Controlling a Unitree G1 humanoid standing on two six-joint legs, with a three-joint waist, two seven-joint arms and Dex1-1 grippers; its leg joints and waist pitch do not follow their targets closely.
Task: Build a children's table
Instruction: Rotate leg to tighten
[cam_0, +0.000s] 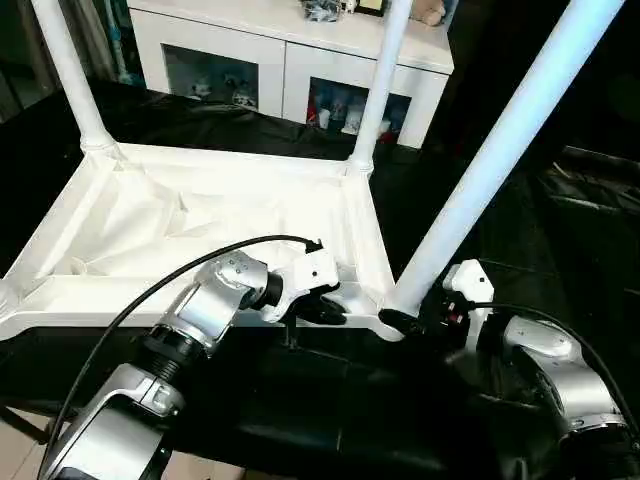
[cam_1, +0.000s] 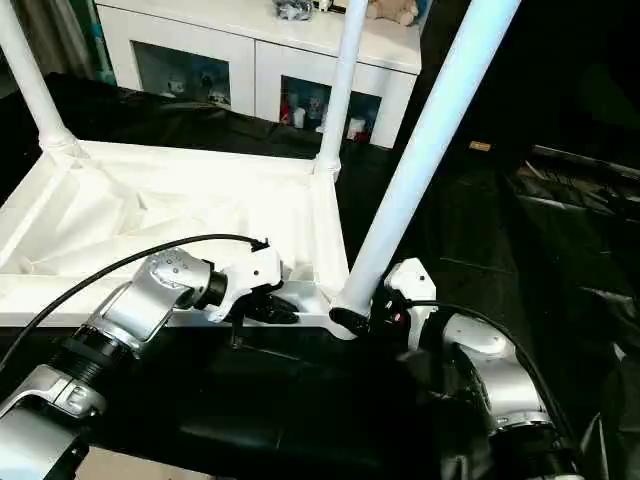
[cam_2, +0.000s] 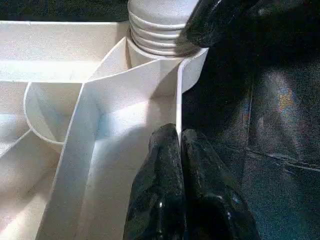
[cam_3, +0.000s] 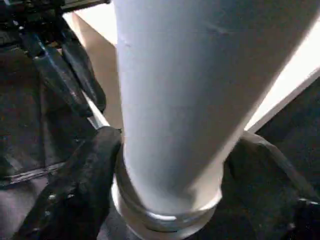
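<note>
Lying upside down on a black-draped surface (cam_0: 330, 420), the white plastic square tabletop (cam_0: 200, 225) shows its ribbed underside, with a white glass-door cabinet (cam_0: 290, 60) beyond its far edge. Two long white tapered tube legs (cam_0: 65, 75) stand in its far corner sockets, and a third leg (cam_0: 500, 150) leans up from the near right socket (cam_2: 192, 65). At that near edge, the left gripper (cam_2: 181, 165) reaches in from a bent silver forearm (cam_0: 200, 310), its black fingers pressed together on the thin rim wall. Just beside the socket, the right gripper (cam_3: 170, 185) points inward, its fingers (cam_3: 85, 185) spread on either side of the third leg's base.
</note>
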